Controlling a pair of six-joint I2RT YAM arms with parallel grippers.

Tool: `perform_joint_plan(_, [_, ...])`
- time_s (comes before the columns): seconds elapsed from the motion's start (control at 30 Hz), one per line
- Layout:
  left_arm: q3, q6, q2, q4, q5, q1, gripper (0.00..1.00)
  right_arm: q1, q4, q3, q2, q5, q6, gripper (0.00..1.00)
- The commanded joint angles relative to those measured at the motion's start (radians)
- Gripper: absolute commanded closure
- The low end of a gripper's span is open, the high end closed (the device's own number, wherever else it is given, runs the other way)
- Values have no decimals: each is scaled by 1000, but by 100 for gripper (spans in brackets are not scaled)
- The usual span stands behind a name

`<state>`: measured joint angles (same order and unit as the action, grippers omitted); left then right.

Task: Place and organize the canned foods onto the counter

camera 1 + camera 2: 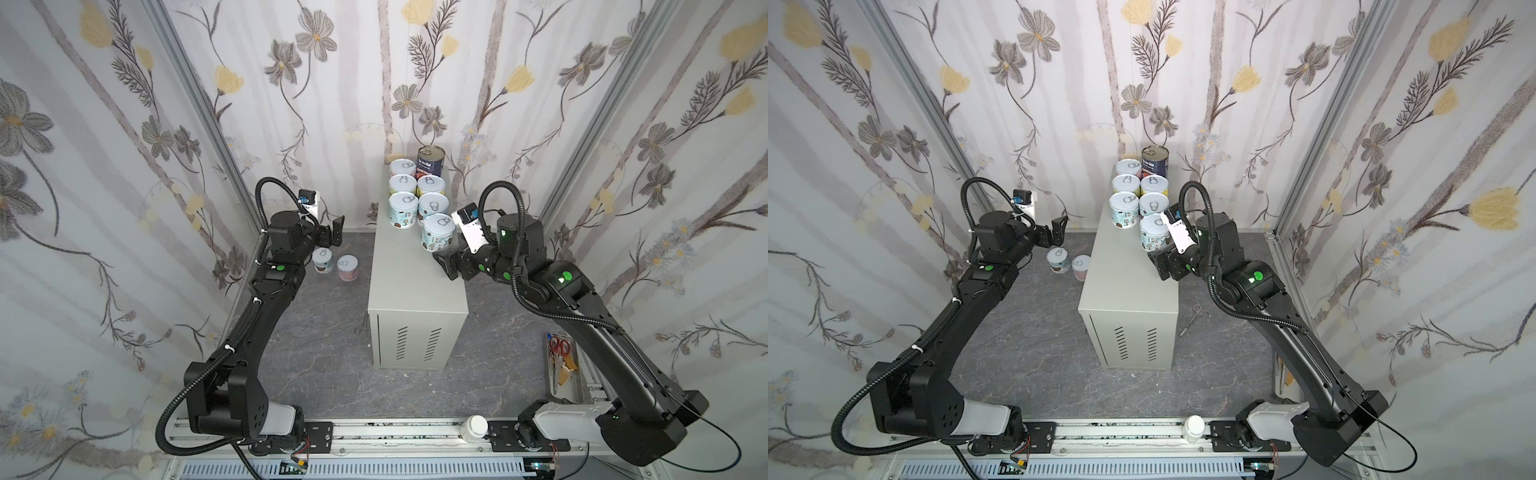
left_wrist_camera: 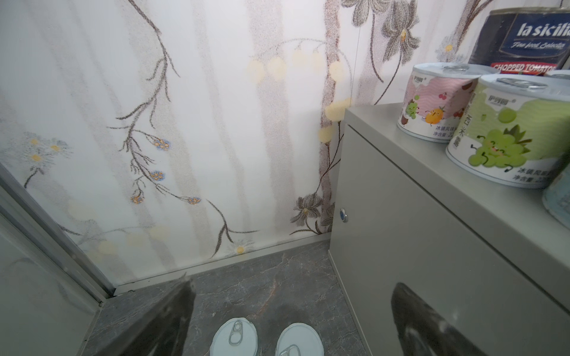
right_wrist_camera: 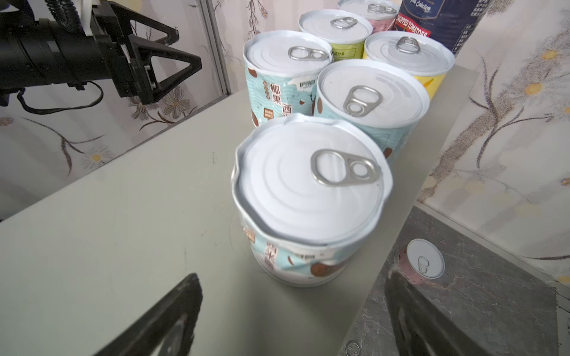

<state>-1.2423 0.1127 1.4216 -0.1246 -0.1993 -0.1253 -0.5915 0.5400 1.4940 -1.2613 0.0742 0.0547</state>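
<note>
Left gripper [image 2: 291, 282] jaws stand wide apart; between them a pale-lidded can [image 2: 234, 337] and a second can [image 2: 298, 340] stand on the floor [image 2: 308, 265]. Pink can [image 2: 431, 104], green can [image 2: 505, 135] and tomato can [image 2: 524, 37] sit on the grey tabletop [image 2: 385, 129].

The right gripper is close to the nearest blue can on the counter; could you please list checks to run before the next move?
1. Right gripper open, not touching the nearest blue can: ok.
2. That can upright, fully on the counter: ok; label rim crumpled.
3. Left gripper open: ok.
4. All cans on the counter: not ok; the floor holds a pale can, a pink can and, at right, another pink can.
5. Bare spot beside the nearest blue can: ok.
</note>
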Motion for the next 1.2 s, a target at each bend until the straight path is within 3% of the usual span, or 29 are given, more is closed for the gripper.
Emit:
perform_joint_plan(0.0, [7, 15, 19, -24, -10, 1, 0, 0, -230, -117, 44, 18, -54, 11])
perform_joint_plan(0.13, [32, 13, 13, -49, 11, 1, 0, -1, -382, -235, 97, 9, -118, 13])
perform_joint_plan(0.33, [24, 31, 21, -50, 36, 1, 0, 0, -461, -293, 119, 4, -128, 15])
perform_joint_plan(1.17, [-14, 29, 50, -4, 57, 1, 0, -1, -520, -282, 56, 22, -76, 23])
